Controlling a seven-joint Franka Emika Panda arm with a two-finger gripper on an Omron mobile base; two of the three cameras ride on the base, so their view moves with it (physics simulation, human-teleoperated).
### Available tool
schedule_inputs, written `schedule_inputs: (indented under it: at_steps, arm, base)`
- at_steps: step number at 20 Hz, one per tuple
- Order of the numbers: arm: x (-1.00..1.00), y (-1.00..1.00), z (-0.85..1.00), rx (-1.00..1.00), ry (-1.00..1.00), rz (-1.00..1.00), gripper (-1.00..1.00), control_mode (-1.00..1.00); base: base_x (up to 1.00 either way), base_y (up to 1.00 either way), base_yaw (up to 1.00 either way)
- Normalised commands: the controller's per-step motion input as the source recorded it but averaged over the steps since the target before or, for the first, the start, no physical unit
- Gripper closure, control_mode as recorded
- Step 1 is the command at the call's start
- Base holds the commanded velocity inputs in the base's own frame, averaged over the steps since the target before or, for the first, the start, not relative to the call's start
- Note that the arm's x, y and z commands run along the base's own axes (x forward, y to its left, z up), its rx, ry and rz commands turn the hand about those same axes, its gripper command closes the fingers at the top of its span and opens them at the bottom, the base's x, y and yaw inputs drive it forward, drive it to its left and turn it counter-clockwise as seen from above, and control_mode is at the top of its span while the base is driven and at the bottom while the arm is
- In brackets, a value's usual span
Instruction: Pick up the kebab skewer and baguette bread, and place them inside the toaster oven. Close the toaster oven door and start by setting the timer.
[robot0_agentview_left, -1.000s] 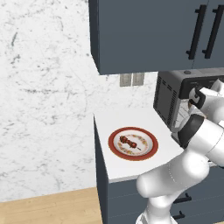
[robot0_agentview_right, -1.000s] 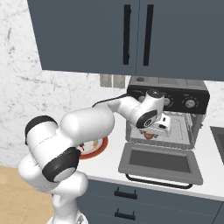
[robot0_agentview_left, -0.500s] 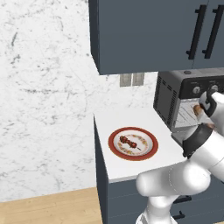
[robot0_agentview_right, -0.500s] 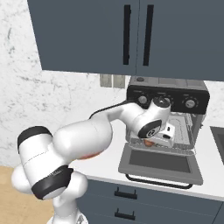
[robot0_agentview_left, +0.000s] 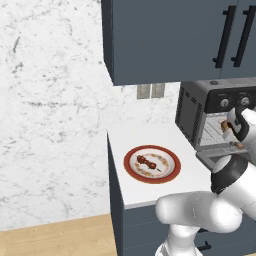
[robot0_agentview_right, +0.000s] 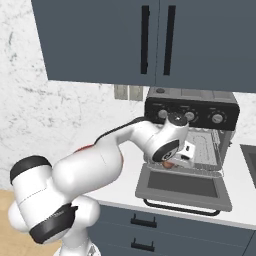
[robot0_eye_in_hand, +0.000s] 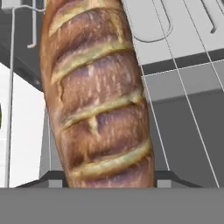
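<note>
- the gripper sits in the mouth of the toaster oven, centre right of the right base view, just above the lowered toaster oven door; little room between the hand and the oven's frame on either side.
- the baguette bread runs up the middle of the hand view between the two fingers, pinched at its lower end, over the wire rack.
- its top end is cut off by the frame's upper edge; the fingertips are mostly hidden behind the loaf.
- the kebab skewer lies on the red-rimmed plate, centre of the left base view, open counter around it.
- since half a second ago, the hand has drawn back a little from the oven cavity.
</note>
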Motion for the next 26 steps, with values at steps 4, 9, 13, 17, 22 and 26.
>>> schedule_inputs:
  at_steps: [4, 9, 13, 17, 22, 26]
  arm:
    - [-0.03, 0.01, 0.38, -0.01, -0.01, 0.00, -1.00, -1.00]
    - [-0.29, 0.20, 0.55, -0.02, -0.03, 0.00, -1.00, -1.00]
    - [-0.96, 0.82, 0.19, -0.06, -0.02, 0.00, -1.00, -1.00]
    - [-0.89, 1.00, 0.17, -0.13, -0.01, 0.06, -1.00, -1.00]
    - [-0.39, 1.00, 0.32, -0.13, 0.00, 0.16, -1.00, -1.00]
    - [-0.05, 1.00, 0.13, -0.09, 0.00, 0.21, -1.00, -1.00]
  base:
    - [0.00, 0.00, 0.00]
    - [0.00, 0.00, 0.00]
    - [0.00, 0.00, 0.00]
    - [0.00, 0.00, 0.00]
    - [0.00, 0.00, 0.00]
    - [0.00, 0.00, 0.00]
